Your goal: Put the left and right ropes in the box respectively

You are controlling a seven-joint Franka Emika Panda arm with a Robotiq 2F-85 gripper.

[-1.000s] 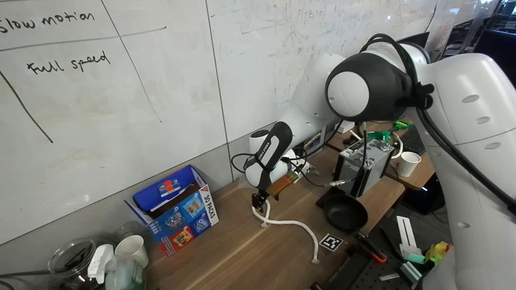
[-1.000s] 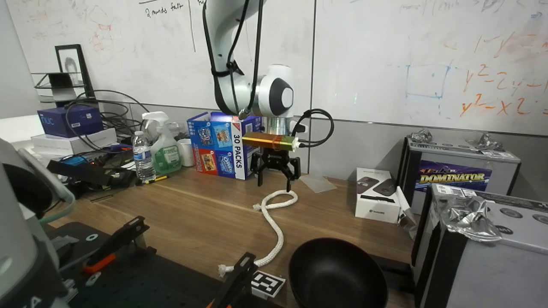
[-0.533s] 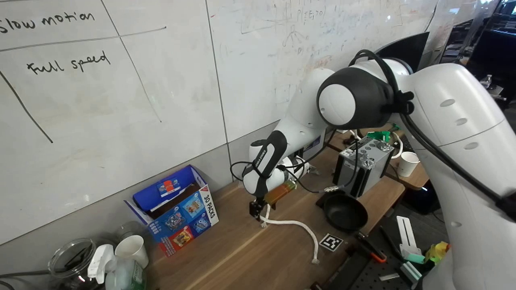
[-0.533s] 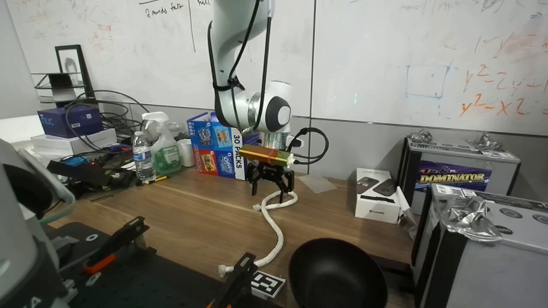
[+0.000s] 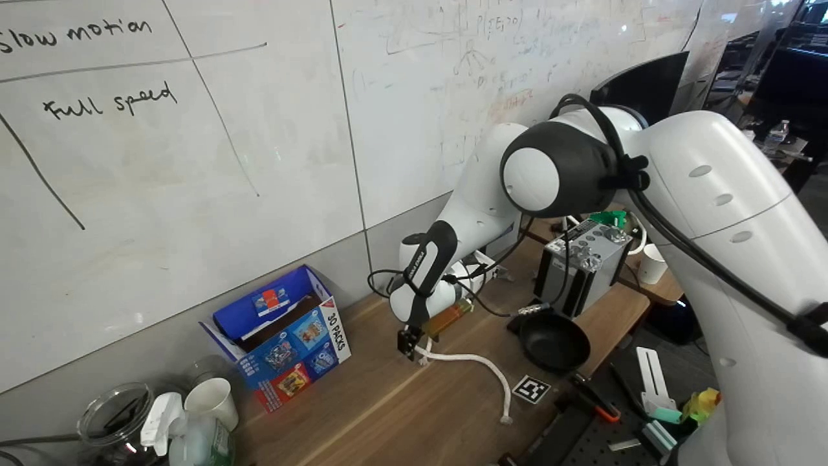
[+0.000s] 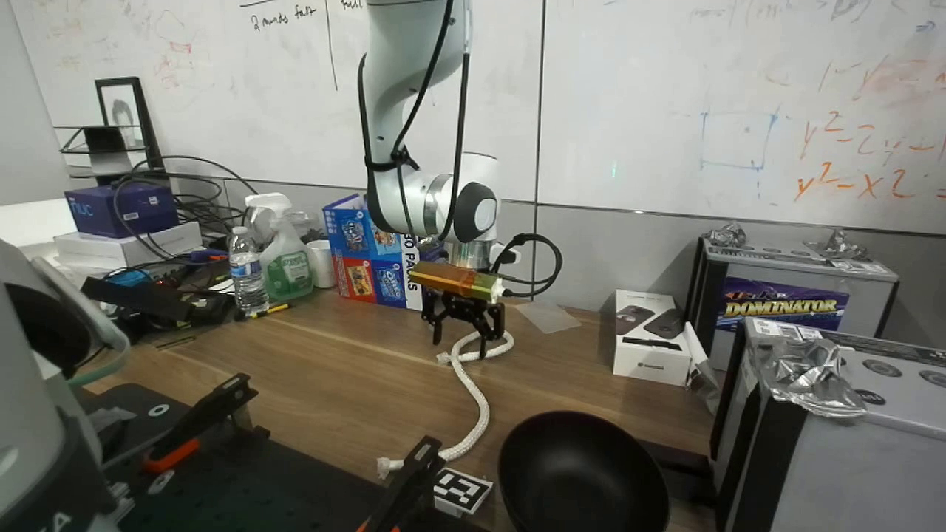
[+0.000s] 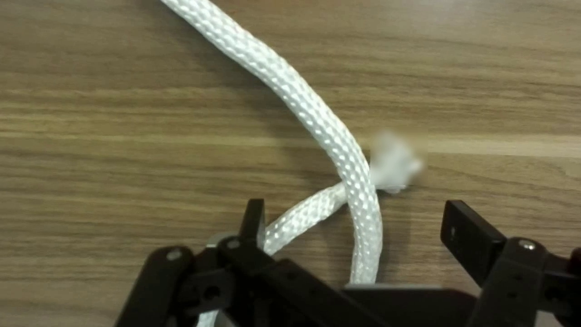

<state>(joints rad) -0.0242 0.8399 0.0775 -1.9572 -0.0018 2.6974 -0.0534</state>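
Behind the wooden bench (image 6: 318, 377) rises a whiteboard (image 5: 194, 155), marked "Slow motion" and "Full speed" in an exterior view. A greenish spray bottle (image 6: 288, 258) stands between a water bottle (image 6: 247, 273) and a white cup (image 6: 320, 264); a yellow pen (image 6: 267, 311) lies near the foot of the two bottles. A patterned black-and-white card (image 6: 462, 489) sits near a black pan (image 6: 584, 473). Two grey metal cases (image 6: 842, 458) (one of them labelled DOMINATOR) carry crumpled foil (image 6: 813, 377) on top, and a white carton (image 6: 650, 358) sits near them.
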